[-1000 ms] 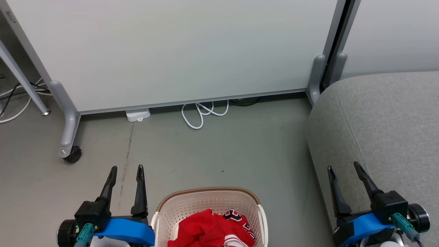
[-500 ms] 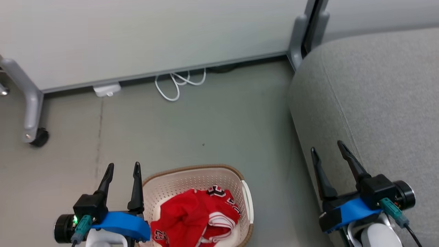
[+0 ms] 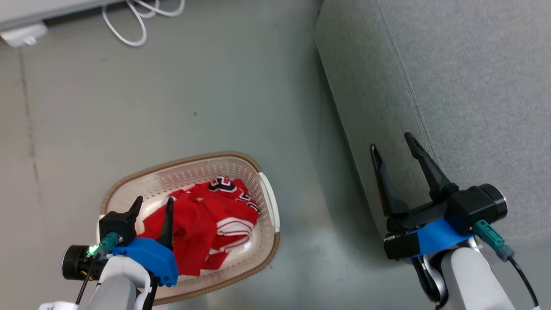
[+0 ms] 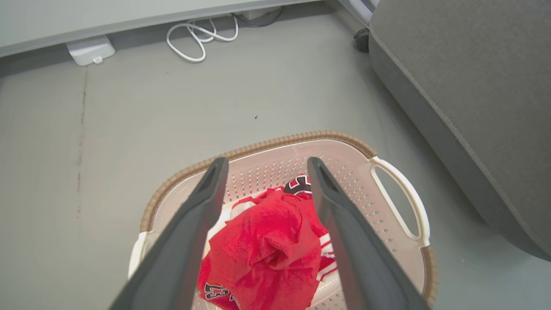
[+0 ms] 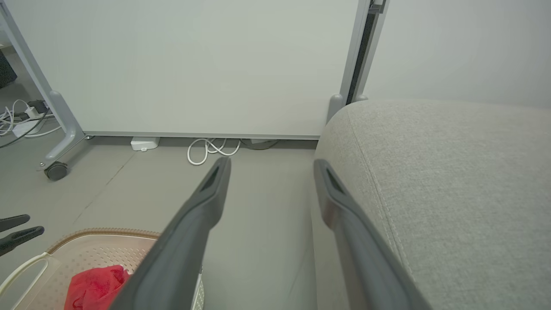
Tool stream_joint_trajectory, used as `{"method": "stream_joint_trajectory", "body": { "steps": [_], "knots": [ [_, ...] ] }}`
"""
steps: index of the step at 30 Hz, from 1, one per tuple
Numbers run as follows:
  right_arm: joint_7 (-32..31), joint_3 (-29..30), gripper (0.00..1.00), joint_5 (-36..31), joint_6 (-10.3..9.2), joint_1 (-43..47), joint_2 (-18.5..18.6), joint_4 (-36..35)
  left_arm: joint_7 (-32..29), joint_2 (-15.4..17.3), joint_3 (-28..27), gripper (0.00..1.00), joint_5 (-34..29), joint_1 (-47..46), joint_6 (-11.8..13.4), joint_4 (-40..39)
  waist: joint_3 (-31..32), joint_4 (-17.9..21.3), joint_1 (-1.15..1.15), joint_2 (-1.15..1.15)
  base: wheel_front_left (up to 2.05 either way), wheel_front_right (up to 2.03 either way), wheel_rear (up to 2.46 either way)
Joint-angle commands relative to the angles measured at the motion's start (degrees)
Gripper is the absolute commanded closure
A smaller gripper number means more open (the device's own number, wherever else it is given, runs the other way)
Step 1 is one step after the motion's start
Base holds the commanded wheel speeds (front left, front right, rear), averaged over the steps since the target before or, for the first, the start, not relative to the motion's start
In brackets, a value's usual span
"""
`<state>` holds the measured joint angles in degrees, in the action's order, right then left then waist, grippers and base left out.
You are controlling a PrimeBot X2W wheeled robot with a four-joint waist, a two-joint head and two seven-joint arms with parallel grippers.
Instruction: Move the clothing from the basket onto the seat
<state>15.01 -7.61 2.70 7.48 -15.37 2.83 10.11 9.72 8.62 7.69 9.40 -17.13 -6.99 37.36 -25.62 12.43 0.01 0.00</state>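
1. Bright red soft-fabric sports clothing with white stripes and black-and-white numerals (image 3: 202,224): lies bunched in a heap inside the cream-white perforated oval plastic basket with the brown woven-look rim (image 3: 181,158), which sits on the grey floor (image 3: 172,86). None of it on the seat yet.
2. Large light-grey upholstered seat cushion with a stitched seam (image 3: 452,86): stands to the right of the basket, near but apart, with a strip of floor between.
3. Left gripper (image 3: 154,202): hangs over the near-left part of the basket, long dark fingers spread apart with nothing between them. In the left wrist view, frames the top fold of the red heap, apparently above it rather than touching.
4. Right gripper (image 3: 391,144): hovers by the seat's left edge, fingers likewise apart and empty.
5. Step in hand, most likely: the approach for the first pick — no garment lifted.
6. Next move, as a judgement: calls for lowering the left fingers around the raised fold and closing firmly on the slack cloth. Then calls for lifting high enough to clear the rim before swinging right across the floor gap to the cushion.
7. Worth watching: loose fabric trailing and catching on the rim or the white side handle (image 3: 270,202) — or dragging the light basket along.
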Motion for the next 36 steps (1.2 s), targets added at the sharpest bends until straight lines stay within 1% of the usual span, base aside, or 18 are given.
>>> {"method": "stream_joint_trajectory", "body": {
  "steps": [1, 4, 8, 13, 18, 20, 25, 32, 36],
  "knots": [
    [0.2, -0.1, 0.00, 0.4, 0.03, -1.0, 0.1, -0.4, -0.4, 0.4, 0.2, 0.00, 0.4, -1.5, -0.1, 0.9, -4.6, 3.0, -0.01, 0.00, 0.00, 0.00, 0.00],
    [0.2, -0.4, 0.00, 1.1, 0.03, -1.8, 0.1, -1.2, -1.9, 1.6, 1.5, 0.00, 1.4, -3.6, -0.4, 4.3, -7.2, 3.6, -0.01, 0.00, 0.00, 0.00, 0.00],
    [0.2, -0.9, 0.00, 2.0, 0.03, -3.1, 0.1, -2.1, -3.8, 2.0, 4.6, 0.00, 2.8, -6.3, -0.6, 8.0, -10.4, 4.2, -0.01, 0.00, 0.00, 0.00, 0.00],
    [0.2, -1.3, 0.00, 3.0, 0.03, -4.2, 0.1, -2.9, -7.8, 2.2, 7.6, 0.00, 7.7, -9.0, -0.5, 11.8, -13.4, 4.6, -0.01, 0.00, 0.00, 0.00, 0.00],
    [0.2, -1.1, 0.00, 3.6, 0.03, -4.8, 0.1, -3.1, -10.2, 3.1, 8.2, 0.00, 10.4, -11.3, -0.5, 14.8, -15.1, 4.9, -0.01, 0.00, 0.00, 0.00, 0.00],
    [0.2, -1.0, 0.00, 3.8, 0.03, -4.9, 0.1, -3.2, -9.9, 3.2, 8.2, 0.00, 10.6, -12.1, -0.3, 15.7, -15.7, 5.0, -0.01, 0.00, 0.00, 0.00, 0.00],
    [0.2, -0.7, 0.00, 4.3, 0.03, -5.5, 0.1, -3.5, -10.5, 3.3, 7.6, 0.00, 10.9, -14.1, 2.3, 18.5, -17.1, 5.2, -0.01, 0.00, 0.00, 0.00, 0.00],
    [0.2, -1.0, 0.00, 4.9, 0.03, -6.1, 0.1, -3.7, -8.6, 3.1, 7.7, 0.00, 11.7, -16.6, 1.6, 20.5, -18.6, 5.4, -0.01, 0.00, 0.00, 0.00, 0.00],
    [0.2, -1.2, 0.00, 5.2, 0.03, -6.5, 0.1, -3.9, -6.0, 3.2, 8.4, 0.00, 11.4, -18.8, 1.1, 22.0, -19.6, 5.7, -0.01, 0.00, 0.00, 0.00, 0.00]
  ]
}}
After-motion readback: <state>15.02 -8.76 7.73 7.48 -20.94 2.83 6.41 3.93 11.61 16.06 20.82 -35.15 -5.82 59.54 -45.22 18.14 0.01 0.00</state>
